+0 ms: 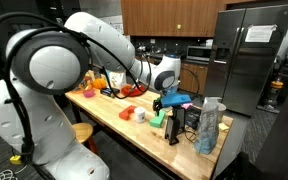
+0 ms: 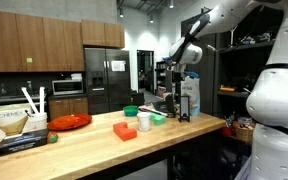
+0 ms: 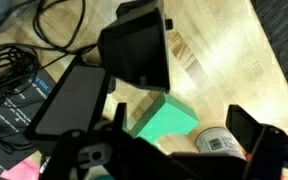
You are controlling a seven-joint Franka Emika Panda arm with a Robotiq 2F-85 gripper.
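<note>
Wooden countertop (image 2: 84, 148) bearing all items. Gripper (image 3: 164, 145) hovers over it, fingers spread wide and gripping nothing. Black box (image 3: 139, 50) stands beyond the fingers; in wrist view, green block (image 3: 166, 122) lies flat on the wood between them, near the box; labelled white can (image 3: 219, 143) sits just beside the block

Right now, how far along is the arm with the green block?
Done: the gripper is positioned above the green block, jaws apart. In hand: nothing; in the wrist view the block lies on the wooden counter below the open jaws, untouched, beside a black box. Left, as it looks: descending, closing on the block and lifting it; none of that has begun.
</note>
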